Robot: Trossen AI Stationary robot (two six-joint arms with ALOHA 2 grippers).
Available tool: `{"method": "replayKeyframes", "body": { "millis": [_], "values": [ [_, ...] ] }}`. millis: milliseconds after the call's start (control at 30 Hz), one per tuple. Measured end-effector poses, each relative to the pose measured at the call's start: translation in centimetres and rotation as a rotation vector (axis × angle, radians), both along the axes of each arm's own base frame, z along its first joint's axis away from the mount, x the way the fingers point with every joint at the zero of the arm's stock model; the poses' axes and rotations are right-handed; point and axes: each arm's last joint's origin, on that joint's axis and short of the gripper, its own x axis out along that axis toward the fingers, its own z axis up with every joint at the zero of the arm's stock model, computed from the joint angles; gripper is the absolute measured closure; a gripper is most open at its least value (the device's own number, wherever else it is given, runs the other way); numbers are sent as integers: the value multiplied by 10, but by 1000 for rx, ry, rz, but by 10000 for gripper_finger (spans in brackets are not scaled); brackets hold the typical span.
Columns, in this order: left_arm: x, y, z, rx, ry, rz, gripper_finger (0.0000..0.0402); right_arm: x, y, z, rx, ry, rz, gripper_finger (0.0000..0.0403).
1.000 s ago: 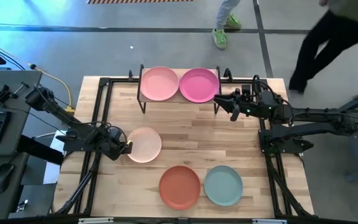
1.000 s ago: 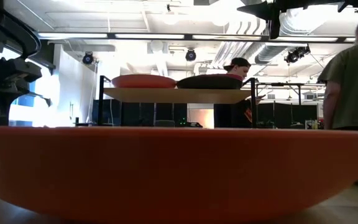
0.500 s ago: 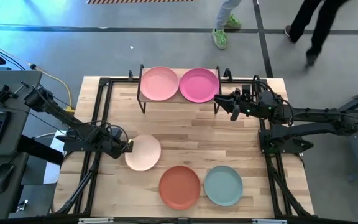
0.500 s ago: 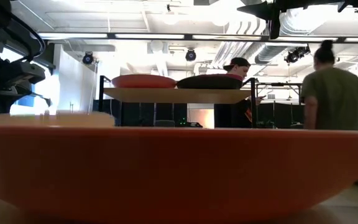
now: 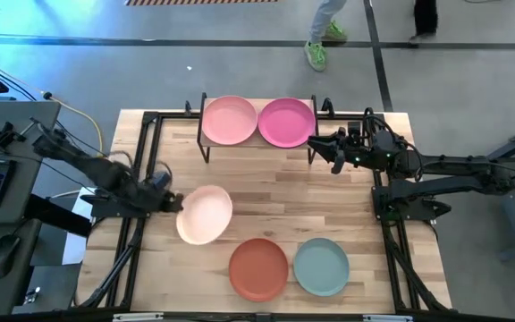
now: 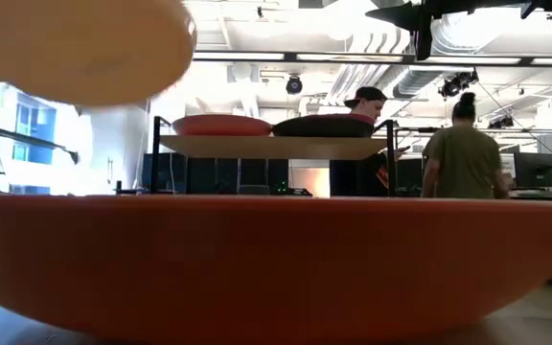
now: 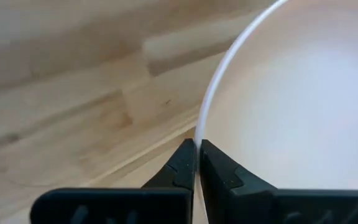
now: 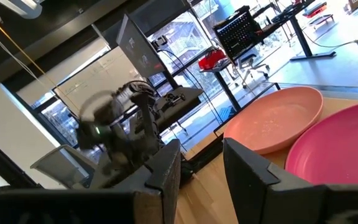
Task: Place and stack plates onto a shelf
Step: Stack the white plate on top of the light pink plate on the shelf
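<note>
My left gripper (image 5: 173, 204) is shut on the cream plate (image 5: 206, 215), which shows high up in the low view (image 6: 75, 48). The shelf (image 5: 259, 143) stands at the table's far edge and carries the pale pink plate (image 5: 231, 121) and the magenta plate (image 5: 286, 122) side by side. The orange-red plate (image 5: 258, 268) and the pale teal plate (image 5: 321, 266) lie flat near the near edge. My right gripper (image 5: 333, 149) waits open beside the shelf's right end. No dark grey plate shows. My left gripper pinches the cream plate's rim (image 7: 199, 134) on its left side between the two fingers (image 7: 182, 165), one inside the rim and one outside. It comes in slanting steeply down from the table's left. The plate is lifted clear of the table and sticks out to the right.
Black frame rails (image 5: 141, 179) run along the table's left and right sides. Bare wood (image 5: 275, 192) lies between the shelf and the near plates. The orange-red plate (image 6: 276, 259) fills the low view's foreground. People stand in the room beyond the table (image 6: 463, 153).
My left gripper has risen, carrying the cream plate from the tabletop up into the air, well above the orange-red plate's rim in the low view. The right arm has kept still. A person has walked across the room behind.
</note>
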Motion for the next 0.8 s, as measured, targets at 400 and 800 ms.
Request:
{"method": "replayKeyframes", "body": {
  "millis": [400, 800],
  "values": [
    [10, 70, 140, 437, -37, 128, 401, 0, 0, 0, -13, 9, -15, 299],
    [81, 202, 137, 498, 162, 67, 402, 0, 0, -1, 50, -7, 6, 299]
  ]
}}
